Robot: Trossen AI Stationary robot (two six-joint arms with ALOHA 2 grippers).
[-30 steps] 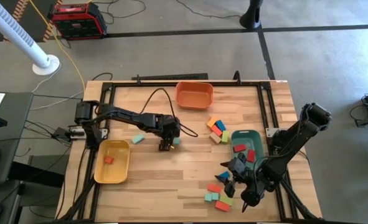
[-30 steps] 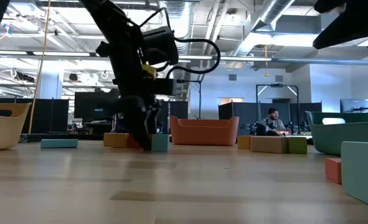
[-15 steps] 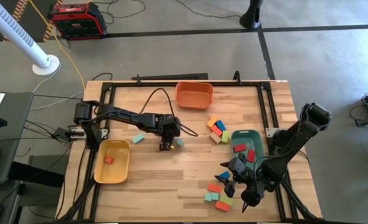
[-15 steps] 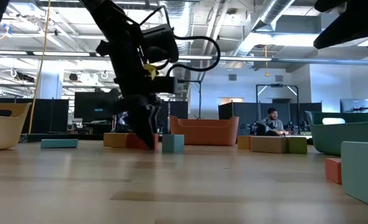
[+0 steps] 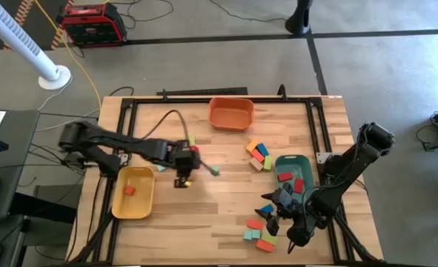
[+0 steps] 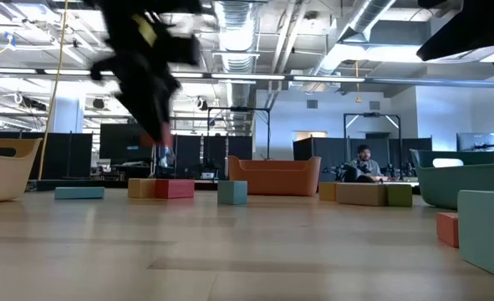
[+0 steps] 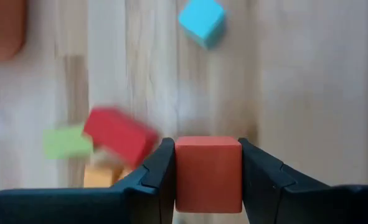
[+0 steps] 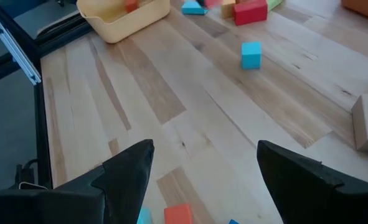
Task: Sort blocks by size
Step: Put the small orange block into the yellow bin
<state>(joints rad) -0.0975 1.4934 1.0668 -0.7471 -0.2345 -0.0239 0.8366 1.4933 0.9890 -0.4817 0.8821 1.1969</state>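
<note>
1. Blocks lie in several groups on the desk [image 5: 226, 211]; one small orange-red cube [image 7: 208, 173] is clamped between the fingers [image 7: 155, 174] of the left gripper [image 5: 182, 179], with its flat faces square to the finger pads.
2. That gripper sits above the desk's left-middle, just beside the yellow tray [image 5: 133, 194], which holds one small red block [image 5: 129, 190].
3. A light blue cube [image 5: 215, 170] stands alone on the desk a little to the right of the left gripper; in the left wrist view it sits turned corner-on to the wood grain.
4. Near the left arm's wrist lie a red bar [image 7: 119, 132], a green block [image 7: 66, 142] and an orange one partly hidden below them; the red bar's long axis runs slantwise to the grain.
5. A mixed cluster of blocks [image 5: 259, 154] lies between the orange tray [image 5: 231, 113] and the green tray [image 5: 294, 172], and more blocks rest inside the green tray.
6. Another cluster [image 5: 258, 233] of orange, teal and green blocks lies at the desk's front right.
7. Beside that cluster hangs the right gripper [image 5: 279, 210], its fingers [image 8: 131, 168] spread wide apart and holding nothing.
8. No writing can be read on the blocks or trays.
9. Beyond the desk, a person [image 6: 365, 163] sits far back in the room.
</note>
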